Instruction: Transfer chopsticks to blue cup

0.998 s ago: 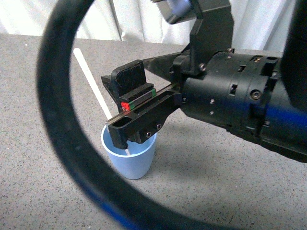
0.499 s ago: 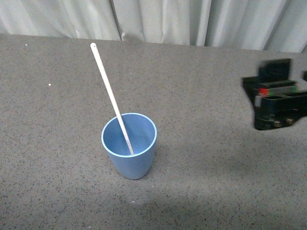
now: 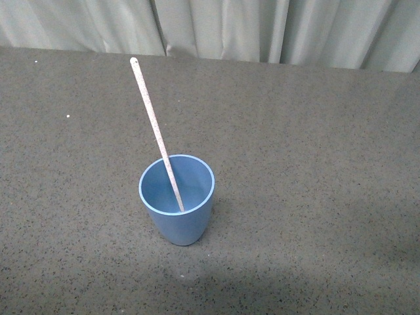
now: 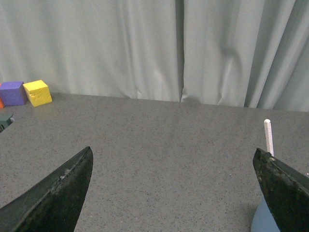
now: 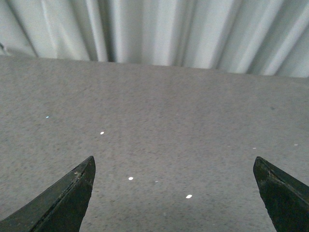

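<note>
Our long, thin, pale wooden chopstick (image 3: 155, 131) leans in the small light-blue plastic cup (image 3: 178, 226) near the middle of the desk (image 3: 315, 197). It looks light and stiff; we would pinch its high end. Our left gripper (image 4: 172, 152) and right gripper (image 5: 174, 159) are spread wide, empty.

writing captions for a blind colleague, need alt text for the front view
A small light-blue plastic cup stands upright on a speckled grey table, holding one long, thin, pale chopstick that leans on the rim toward the back left. Pale pleated curtains hang behind the table; no robot arm is visible.
</note>
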Controlling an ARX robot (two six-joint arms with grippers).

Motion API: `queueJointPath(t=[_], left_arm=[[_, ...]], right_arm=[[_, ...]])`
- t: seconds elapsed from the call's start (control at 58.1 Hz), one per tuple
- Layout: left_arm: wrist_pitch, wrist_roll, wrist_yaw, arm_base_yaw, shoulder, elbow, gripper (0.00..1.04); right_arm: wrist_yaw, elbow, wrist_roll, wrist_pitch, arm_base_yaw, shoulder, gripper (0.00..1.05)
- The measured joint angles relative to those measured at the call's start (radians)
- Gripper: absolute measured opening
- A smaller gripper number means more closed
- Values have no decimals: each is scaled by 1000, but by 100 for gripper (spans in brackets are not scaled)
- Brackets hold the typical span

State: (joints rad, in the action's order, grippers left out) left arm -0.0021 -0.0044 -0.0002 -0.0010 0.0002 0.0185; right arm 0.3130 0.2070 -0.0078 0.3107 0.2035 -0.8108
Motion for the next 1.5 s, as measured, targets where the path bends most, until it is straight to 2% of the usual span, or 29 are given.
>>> queueJointPath(t=[0.12, 0.189, 0.241, 0.396, 0.482, 0.568, 0.671, 0.98, 1.066, 1.118, 1.496], left_arm=[[0, 0, 0, 0, 0, 0, 98], [0, 0, 0, 0, 0, 0, 98], [0, 0, 0, 0, 0, 0, 98], [0, 0, 0, 0, 0, 0, 98], [0, 0, 0, 0, 0, 0, 98], [0, 0, 0, 0, 0, 0, 98], [0, 0, 0, 0, 0, 0, 98], [0, 0, 0, 0, 0, 0, 98], [0, 0, 0, 0, 0, 0, 98], [0, 0, 0, 0, 0, 0, 98], [0, 0, 0, 0, 0, 0, 98]], right_arm=[[113, -63, -10, -97, 17, 212, 95], [-64, -124, -4, 2, -7, 345, 82], [-148, -136, -4, 8, -31, 419, 69], [-198, -158, -3, -27, -80, 475, 44], [-302, -171, -3, -53, -162, 504, 30], [-304, -177, -2, -65, -197, 534, 16], [-314, -203, -3, -59, -200, 561, 0], [-314, -203, 0, -138, -202, 642, 1], [-315, -202, 0, -287, -202, 753, 1], [-314, -202, 1, -304, -202, 792, 1], [-314, -202, 1, -309, -202, 806, 62]])
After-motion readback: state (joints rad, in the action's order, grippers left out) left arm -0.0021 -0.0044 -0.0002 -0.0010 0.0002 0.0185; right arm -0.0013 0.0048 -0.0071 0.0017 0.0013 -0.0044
